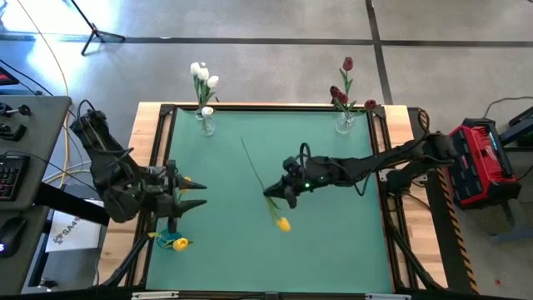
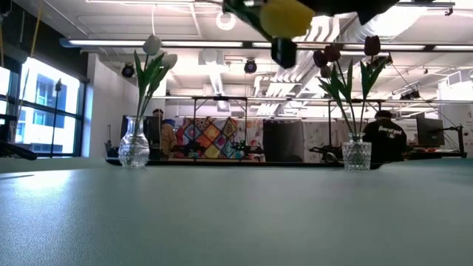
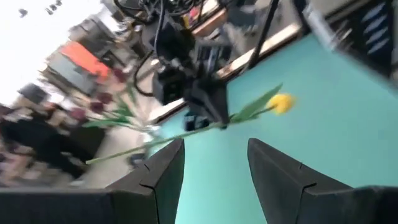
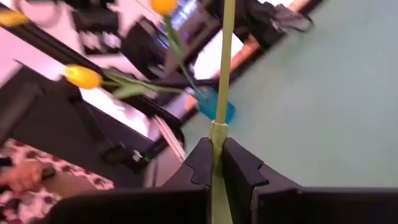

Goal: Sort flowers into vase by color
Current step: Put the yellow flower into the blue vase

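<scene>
My right gripper (image 1: 273, 194) hovers over the middle of the table, shut on a yellow tulip (image 1: 283, 223) with a long green stem. In the low view its yellow head (image 2: 284, 16) hangs high above the tabletop. My left gripper (image 1: 202, 193) waits open near the table's left edge, pointing at the right gripper, and touches nothing. A glass vase of white tulips (image 1: 204, 118) stands at the far edge on the left. A glass vase of dark red tulips (image 1: 345, 117) stands at the far edge on the right. A blue vase with yellow tulips (image 1: 173, 242) sits near the left near corner. My right gripper pinches the tulip's stem (image 4: 218, 132) between its two fingers, at a point nearer the head than the bare end. The fingers lie across the stem. The tulip is lifted clear of the table, its head toward the near edge and its bare end (image 1: 243, 142) toward the far edge.
A black metal frame (image 1: 275, 107) borders the green tabletop. A red tool case (image 1: 483, 162) stands off the table's right side, and a keyboard and mouse desk (image 1: 17, 167) off its left. People stand in the room behind.
</scene>
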